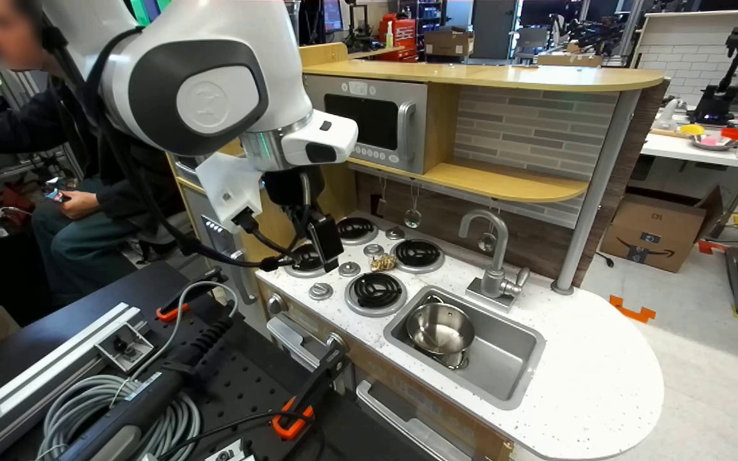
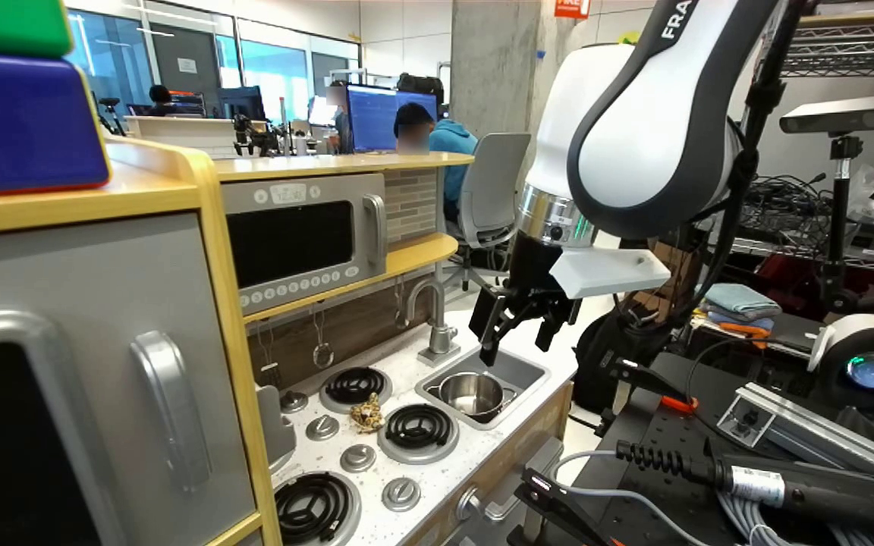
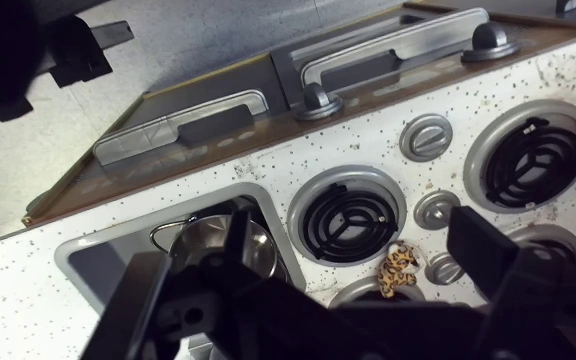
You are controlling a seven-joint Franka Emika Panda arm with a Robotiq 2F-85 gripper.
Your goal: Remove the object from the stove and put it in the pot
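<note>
A small leopard-print plush toy (image 1: 382,262) lies on the white stove (image 1: 334,312) between two burners, near a knob; it also shows in an exterior view (image 2: 367,415). In the wrist view the toy (image 3: 397,270) overlaps the rim of a burner. The steel pot (image 1: 441,328) stands in the sink; it also shows in an exterior view (image 2: 471,394). In the wrist view a finger partly hides the pot (image 3: 198,245). My gripper (image 3: 350,225) is open and empty above the stove, its fingers wide apart, the toy below between them. It shows in both exterior views (image 1: 327,262) (image 2: 517,350).
The grey sink (image 1: 503,365) has a tall faucet (image 1: 496,256) behind it. A microwave (image 1: 369,121) and a wooden shelf (image 1: 503,181) overhang the back. Utensils (image 1: 412,218) hang beneath. A black table (image 1: 234,365) with cables and clamps stands in front.
</note>
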